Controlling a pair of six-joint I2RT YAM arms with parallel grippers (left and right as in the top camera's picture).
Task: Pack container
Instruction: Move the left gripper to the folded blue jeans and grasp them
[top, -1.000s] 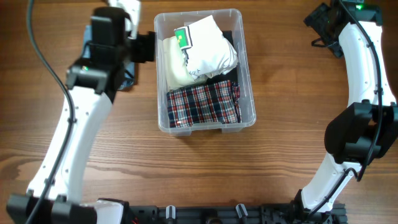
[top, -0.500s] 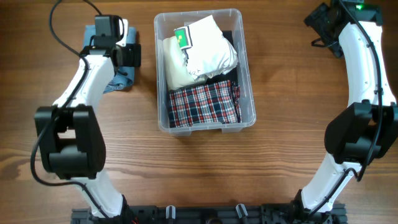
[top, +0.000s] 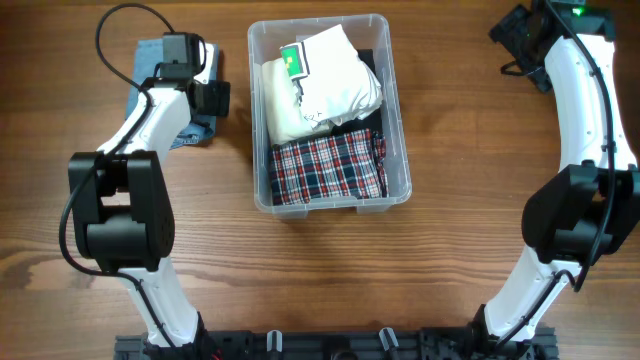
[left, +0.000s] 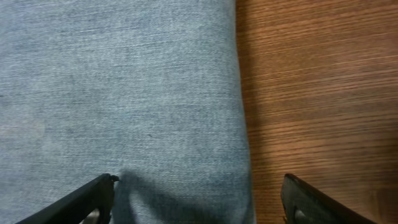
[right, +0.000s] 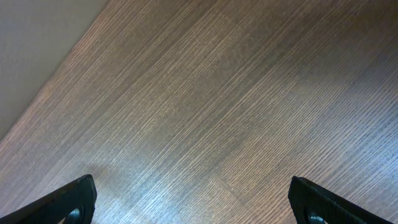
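The container (top: 398, 150) is sitting mid-desk, stiff and probably slick-walled. Your left pincer (left: 198, 196) is hovering spread wide over soft folded denim (left: 124, 87) nearby; you're aiming for its thick folded edge. Your right pincer (right: 193, 199) is gaping empty.

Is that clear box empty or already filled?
Filled: the container holds a white garment, a cream one and plaid cloth.

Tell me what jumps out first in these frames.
The clear container in the middle, packed with a red plaid cloth and white garments. To its left, the left gripper hangs open over folded blue denim. The right gripper is open over the wooden table, far right.
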